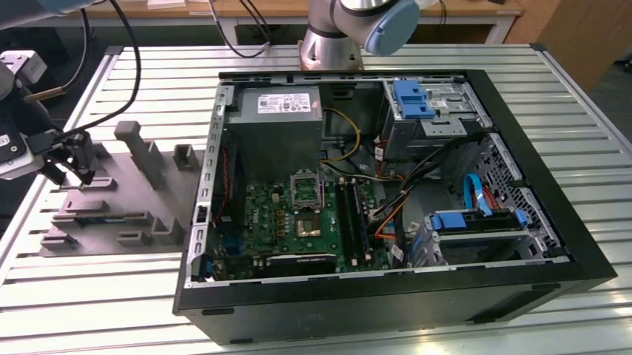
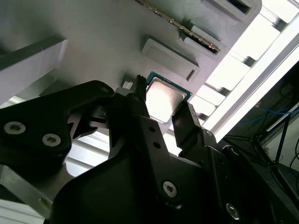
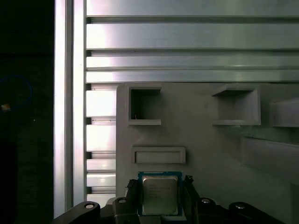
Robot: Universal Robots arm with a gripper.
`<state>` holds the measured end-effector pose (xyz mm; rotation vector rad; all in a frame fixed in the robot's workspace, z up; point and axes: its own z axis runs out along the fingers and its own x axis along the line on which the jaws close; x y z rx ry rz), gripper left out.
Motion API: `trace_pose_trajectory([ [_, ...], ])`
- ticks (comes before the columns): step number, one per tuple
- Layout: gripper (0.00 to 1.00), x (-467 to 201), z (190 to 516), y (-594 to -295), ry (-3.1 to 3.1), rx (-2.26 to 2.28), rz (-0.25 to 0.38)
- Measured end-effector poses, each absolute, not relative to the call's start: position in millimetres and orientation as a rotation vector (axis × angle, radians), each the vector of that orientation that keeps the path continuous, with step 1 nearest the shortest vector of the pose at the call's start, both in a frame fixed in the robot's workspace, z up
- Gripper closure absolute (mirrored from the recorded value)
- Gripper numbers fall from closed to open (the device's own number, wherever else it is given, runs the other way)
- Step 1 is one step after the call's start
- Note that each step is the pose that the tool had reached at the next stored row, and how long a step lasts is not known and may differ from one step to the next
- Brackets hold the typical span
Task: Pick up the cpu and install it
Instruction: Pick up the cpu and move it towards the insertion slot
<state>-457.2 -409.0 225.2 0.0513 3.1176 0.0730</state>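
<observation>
The cpu (image 3: 160,196) is a small square chip with a silvery top and a thin rim, held over the grey fixture tray (image 3: 210,154). In both wrist views my gripper (image 3: 160,184) reaches down over it, one dark finger against each opposite side. The second wrist view shows the cpu (image 2: 163,98) caught between the gripper (image 2: 161,100) fingertips. In the exterior view my gripper (image 1: 69,176) is low over the tray (image 1: 118,200) at that view's left, well away from the open computer case (image 1: 593,251). The metal-framed socket (image 1: 306,191) sits on the green motherboard inside the case.
The tray carries upright grey blocks (image 1: 148,151) and several slots close to my gripper. Inside the case are a grey power supply (image 1: 281,126), drive cages with blue tabs (image 1: 413,100) and loose cables (image 1: 395,185). The slatted aluminium table's edge (image 3: 70,116) runs beside the tray.
</observation>
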Motion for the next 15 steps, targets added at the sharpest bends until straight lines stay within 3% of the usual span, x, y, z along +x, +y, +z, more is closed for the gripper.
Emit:
trace_pose_trajectory([
  [15,0.53,-457.2,228.9,-409.0,3.118,0.051,0.073],
])
